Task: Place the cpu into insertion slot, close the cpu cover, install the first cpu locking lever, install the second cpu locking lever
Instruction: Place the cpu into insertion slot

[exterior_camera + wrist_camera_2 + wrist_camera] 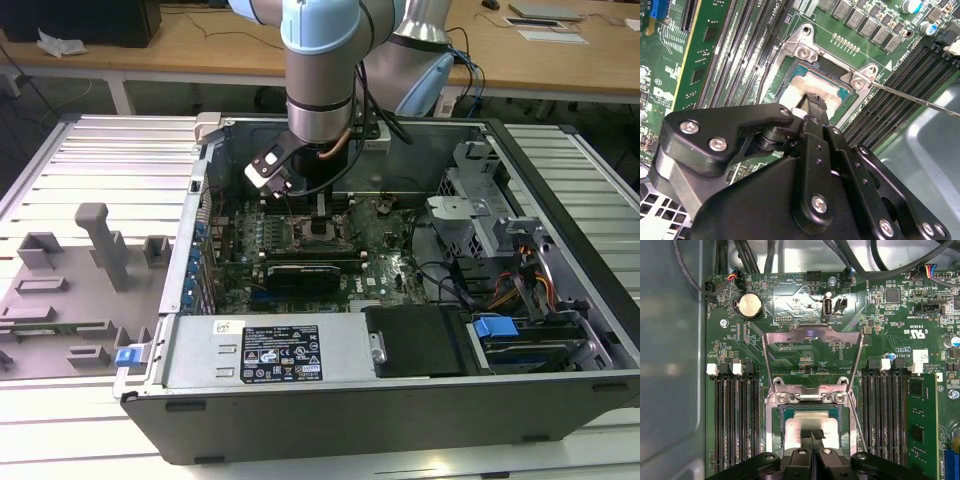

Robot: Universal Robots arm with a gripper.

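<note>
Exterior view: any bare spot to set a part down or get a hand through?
Bare: ribbed aluminium table beyond the grey moulded fixture tray, and on the exterior view's right of the open black computer case. Crowded: inside the case, arm over the green motherboard, cables beside it.

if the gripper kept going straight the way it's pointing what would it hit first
Most likely the flat silvery-grey square cpu lying in the dark-rimmed square insertion slot: the gripper, fingertips together, points right at its metal top. Whether they touch is unclear.
</note>
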